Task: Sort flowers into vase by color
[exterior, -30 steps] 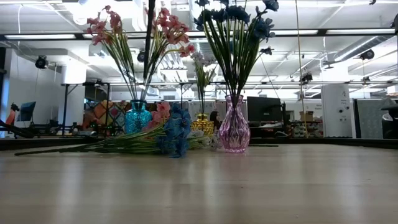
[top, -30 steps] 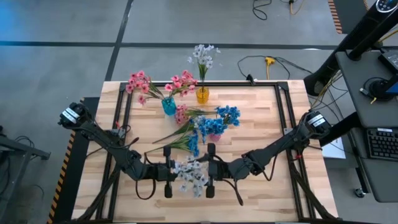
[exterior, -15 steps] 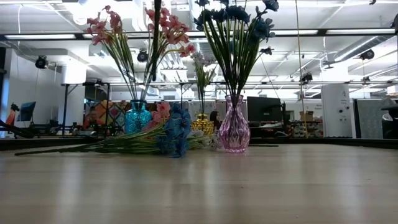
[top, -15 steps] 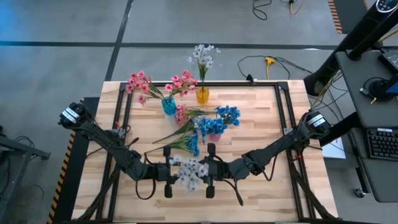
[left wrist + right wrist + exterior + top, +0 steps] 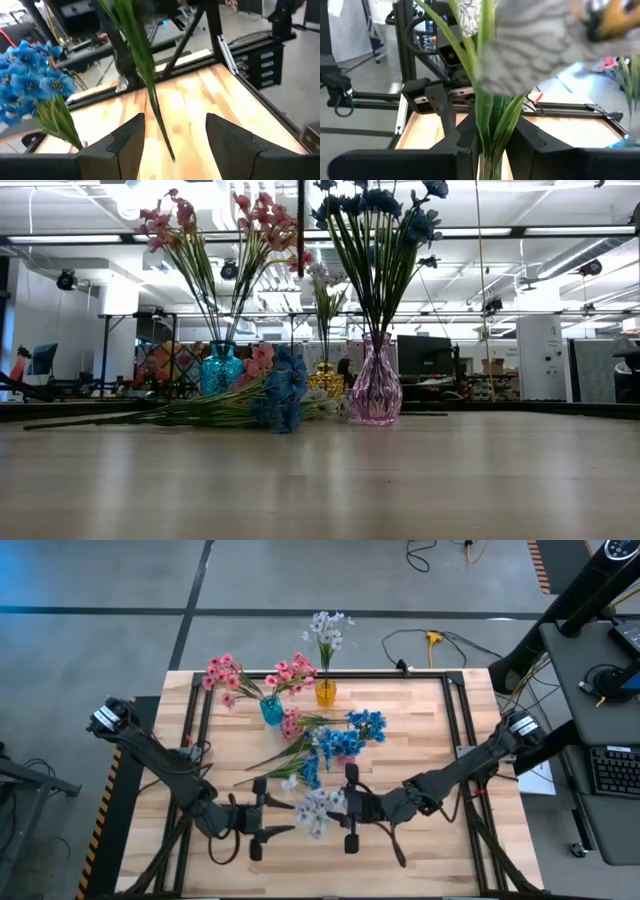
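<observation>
White flowers [image 5: 318, 808] hang above the desk's [image 5: 420, 730] near edge, stem clamped in the right gripper [image 5: 350, 810]. Facing it, the left gripper [image 5: 258, 828] is half open, holding nothing. Loose blue and pink flowers [image 5: 300, 755] lie beyond.

A yellow plug [image 5: 433, 638] on a dark cable [image 5: 400, 640] lay on the floor beyond the surface [image 5: 420, 730], and a keyboard [image 5: 612, 770] sat far right.
</observation>
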